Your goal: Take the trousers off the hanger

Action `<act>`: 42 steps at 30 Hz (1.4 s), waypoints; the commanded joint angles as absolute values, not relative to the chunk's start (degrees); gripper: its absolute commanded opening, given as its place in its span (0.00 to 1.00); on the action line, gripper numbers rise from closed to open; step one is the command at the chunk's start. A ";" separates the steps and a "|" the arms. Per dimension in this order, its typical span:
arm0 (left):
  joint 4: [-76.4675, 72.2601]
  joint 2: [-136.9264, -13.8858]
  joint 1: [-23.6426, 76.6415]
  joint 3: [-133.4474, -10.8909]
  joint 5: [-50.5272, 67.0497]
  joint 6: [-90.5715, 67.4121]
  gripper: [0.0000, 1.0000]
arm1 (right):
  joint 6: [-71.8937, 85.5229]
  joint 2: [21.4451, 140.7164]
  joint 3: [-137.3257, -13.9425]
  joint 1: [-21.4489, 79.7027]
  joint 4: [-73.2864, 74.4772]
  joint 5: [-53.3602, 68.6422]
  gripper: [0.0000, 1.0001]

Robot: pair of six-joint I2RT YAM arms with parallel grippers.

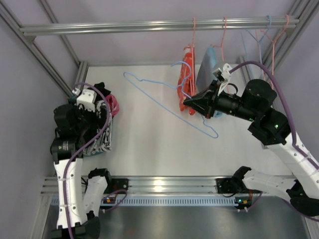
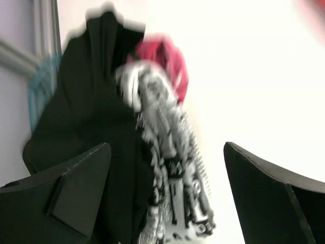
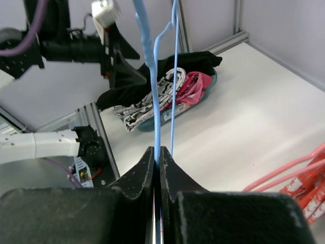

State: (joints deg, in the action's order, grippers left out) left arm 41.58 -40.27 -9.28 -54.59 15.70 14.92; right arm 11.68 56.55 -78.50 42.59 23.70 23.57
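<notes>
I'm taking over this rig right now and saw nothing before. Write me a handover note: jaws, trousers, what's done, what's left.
Left gripper: jaws open, over the clothes pile.
Right gripper: jaws shut on a bare blue hanger.
Black trousers: off any hanger, lying on the pile.
Orange-red trousers: hanging on a pink hanger from the rail.
Done: black pair. Left: orange-red pair; probably set the blue hanger aside first.

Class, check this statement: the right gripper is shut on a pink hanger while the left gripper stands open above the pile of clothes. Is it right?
One error: the hanger in the right gripper is blue, not pink, as the right wrist view shows. The left gripper does stand open above the pile of clothes.
</notes>
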 commanded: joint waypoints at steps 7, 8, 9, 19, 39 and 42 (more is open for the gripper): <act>41.05 -47.55 -9.14 -71.45 41.56 5.45 0.98 | 1.67 47.12 -84.28 34.55 35.14 29.51 0.00; 41.04 -48.07 -9.14 -71.54 42.01 5.19 0.98 | 1.76 45.28 -84.81 32.02 36.20 29.97 0.00; 41.04 -48.69 -9.05 -71.80 42.19 4.92 0.98 | 2.37 44.31 -85.16 30.51 37.17 30.14 0.00; 40.96 -53.00 -9.05 -74.18 45.35 3.16 0.98 | 3.25 32.88 -90.88 10.39 44.81 13.57 0.00; 40.96 -51.42 -9.05 -73.65 42.10 0.79 0.98 | -2.81 51.40 -94.21 -1.49 52.22 3.69 0.00; 40.96 -50.89 -9.05 -73.39 42.01 0.35 0.98 | -3.60 57.73 -98.08 -1.49 49.67 4.13 0.00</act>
State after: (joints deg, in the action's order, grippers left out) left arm 41.65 -51.88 -9.17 -72.27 42.17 1.45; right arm -1.19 54.76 -93.62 -0.93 55.44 4.56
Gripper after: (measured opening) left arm 0.983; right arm 0.028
